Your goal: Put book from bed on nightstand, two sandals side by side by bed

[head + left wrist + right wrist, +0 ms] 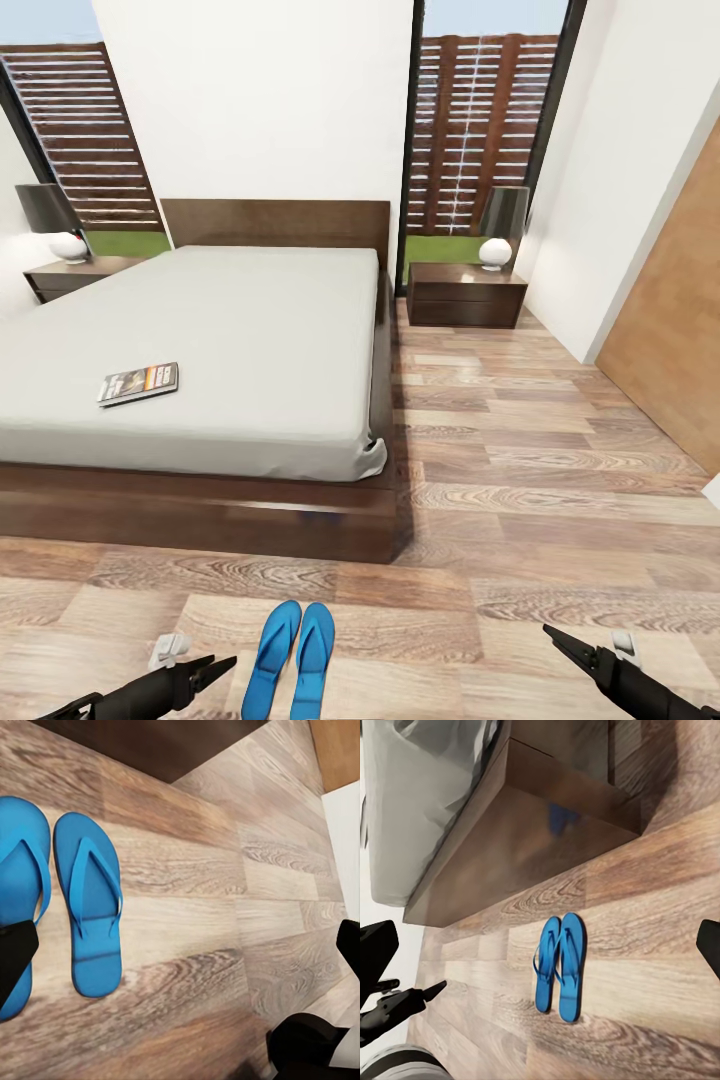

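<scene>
Two matte black arms, each tapering to a slim pointed black claw — left claw (222, 668), right claw (556, 636)

A home bedroom is showing here. A large low bed (230, 350) with a light-grey mattress, dark wooden frame and flat headboard is standing against a white wall (250, 100). A dark nightstand (465, 293) is sitting at each side of its head, each carrying a dark-shaded lamp (500, 225). Tall dark-framed windows (480, 130) are looking out on a slatted fence and what is probably grass. Wood planks are covering the floor (560, 480).
</scene>
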